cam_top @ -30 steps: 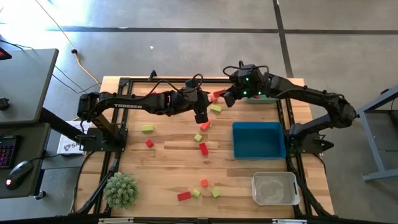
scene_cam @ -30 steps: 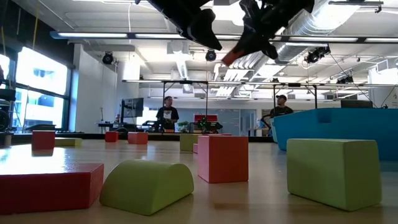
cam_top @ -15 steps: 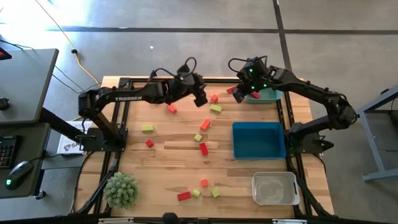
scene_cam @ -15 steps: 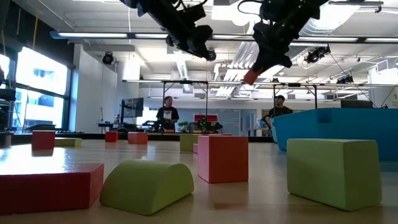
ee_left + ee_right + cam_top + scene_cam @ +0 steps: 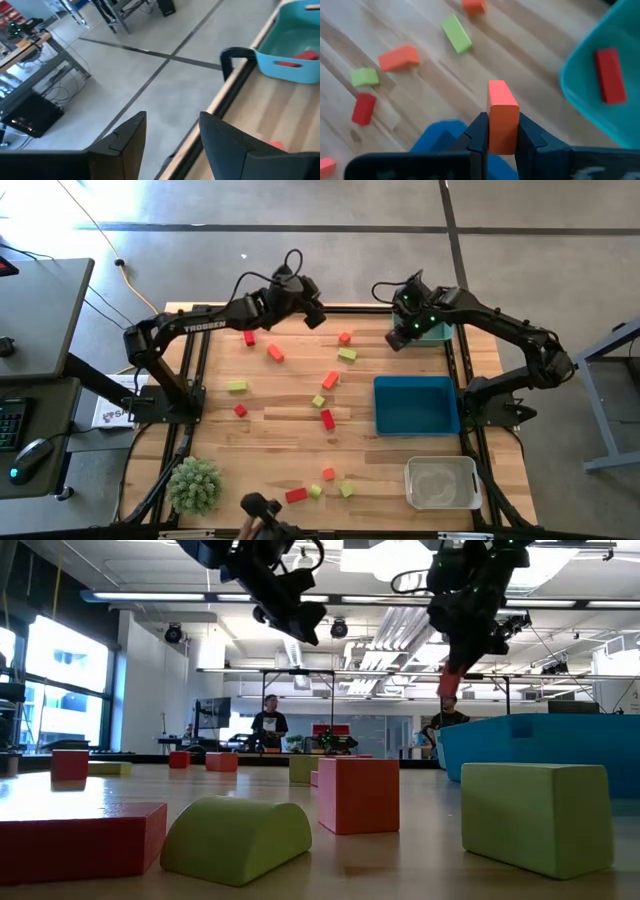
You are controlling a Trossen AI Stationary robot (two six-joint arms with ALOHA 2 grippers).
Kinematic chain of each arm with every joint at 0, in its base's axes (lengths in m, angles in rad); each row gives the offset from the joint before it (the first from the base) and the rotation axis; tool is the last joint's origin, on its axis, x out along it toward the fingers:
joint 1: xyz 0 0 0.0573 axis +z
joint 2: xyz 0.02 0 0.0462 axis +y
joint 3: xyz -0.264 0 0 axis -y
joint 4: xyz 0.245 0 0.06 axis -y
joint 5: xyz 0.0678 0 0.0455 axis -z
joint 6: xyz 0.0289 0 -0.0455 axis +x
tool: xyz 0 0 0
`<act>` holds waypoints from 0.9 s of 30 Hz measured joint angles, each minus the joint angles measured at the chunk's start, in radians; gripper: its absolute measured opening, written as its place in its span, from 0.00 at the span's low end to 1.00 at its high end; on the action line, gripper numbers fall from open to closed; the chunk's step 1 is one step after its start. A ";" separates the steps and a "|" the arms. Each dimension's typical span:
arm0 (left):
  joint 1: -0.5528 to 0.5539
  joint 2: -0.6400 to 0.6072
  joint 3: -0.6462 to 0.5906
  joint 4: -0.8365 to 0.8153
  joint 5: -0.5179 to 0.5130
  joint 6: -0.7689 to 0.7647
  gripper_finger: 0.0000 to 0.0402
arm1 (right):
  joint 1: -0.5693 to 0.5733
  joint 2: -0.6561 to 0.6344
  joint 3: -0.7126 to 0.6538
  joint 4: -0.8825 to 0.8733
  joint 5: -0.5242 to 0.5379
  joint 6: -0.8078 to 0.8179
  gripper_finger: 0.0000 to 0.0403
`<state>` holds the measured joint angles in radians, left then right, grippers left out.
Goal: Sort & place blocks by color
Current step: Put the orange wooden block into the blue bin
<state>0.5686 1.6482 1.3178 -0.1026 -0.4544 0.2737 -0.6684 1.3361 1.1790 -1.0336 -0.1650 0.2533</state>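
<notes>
At the near edge of the tabletop [image 5: 270, 425] stands a spiky green plant ball [image 5: 194, 485] on the left and a clear bin [image 5: 441, 482] on the right. Between them lie three small blocks: a red bar [image 5: 296, 495], a yellow-green cube [image 5: 314, 491] and an orange cube [image 5: 328, 474], with one more yellow-green cube [image 5: 347, 489] just beside them.

Right of the middle of the tabletop is a blue bin [image 5: 415, 404]. To its left lie a red bar [image 5: 327, 419], a yellow-green cube [image 5: 318, 401], an orange block [image 5: 330, 380], a small red cube [image 5: 240, 410] and a yellow-green bar [image 5: 237, 386].

Farther back lie an orange bar [image 5: 275, 353], a red cube [image 5: 250, 338], a yellow-green bar [image 5: 347, 354] and an orange cube [image 5: 345, 337].

At the far right corner stands a teal bin [image 5: 436, 332], and the right wrist view shows a red bar [image 5: 609, 75] lying inside it. The right gripper [image 5: 398, 340] hangs above the tabletop just beside this bin, and its fingers are clamped on an orange block [image 5: 502, 116], which stands upright between them. In the low view this block [image 5: 450, 677] points down from the gripper, high over the table.

The left gripper [image 5: 313, 315] is raised over the far edge of the tabletop, near the middle. Its fingers [image 5: 227, 142] stand apart with nothing between them.
</notes>
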 joint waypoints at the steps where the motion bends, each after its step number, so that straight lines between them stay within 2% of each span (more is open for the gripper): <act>1: 0.008 0.000 0.000 0.001 0.002 0.000 0.43 | 0.002 0.000 0.000 -0.020 0.000 0.011 0.10; 8: 0.058 0.000 0.000 0.001 0.010 0.000 0.43 | 0.040 0.000 0.000 -0.215 -0.008 0.075 0.10; 15: 0.090 0.000 0.000 0.002 0.084 -0.009 0.43 | 0.113 0.000 0.000 -0.365 -0.011 0.195 0.10; 23: 0.093 0.000 0.000 0.003 0.093 -0.009 0.43 | 0.249 0.000 0.001 -0.414 -0.021 0.371 0.10; 27: 0.093 0.000 0.000 0.003 0.115 -0.009 0.43 | 0.326 0.000 0.001 -0.414 0.016 0.491 0.10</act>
<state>0.6617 1.6482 1.3174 -0.0998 -0.3397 0.2646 -0.3419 1.3357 1.1797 -1.4471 -0.1492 0.7444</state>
